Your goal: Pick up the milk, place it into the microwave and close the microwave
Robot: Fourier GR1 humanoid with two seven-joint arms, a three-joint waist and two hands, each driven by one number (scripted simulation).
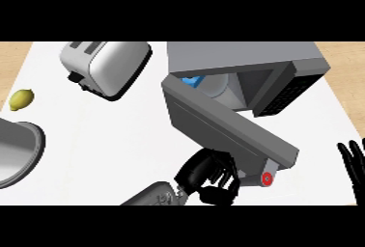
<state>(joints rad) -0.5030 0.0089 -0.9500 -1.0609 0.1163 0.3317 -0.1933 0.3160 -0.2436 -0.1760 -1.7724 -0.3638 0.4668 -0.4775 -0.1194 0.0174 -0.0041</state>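
Far left on the white counter [107,135] lies a lemon [21,99]. Below it is a round grey vessel [34,140], cut off by the edge so I can't tell what it is. A chrome toaster [107,62] lies at a slant at the back.

Of the milk [190,81] only a blue corner peeks out inside the microwave [242,55], just behind the hinge. The rest is hidden, so there's no telling which way it points or how its long axis runs.

The microwave door [221,125] stands wide open, running from the hinge at upper left down to its free end at lower right. The left hand [203,173] is up against the door near that end. It's a black lump on a grey forearm, and I cannot tell whether it is spread or closed. Beside it sits a small grey piece with a red ring [267,178], which I can't identify.

The right hand [353,164] rests at the right edge, fingers straight and apart, partly cut off
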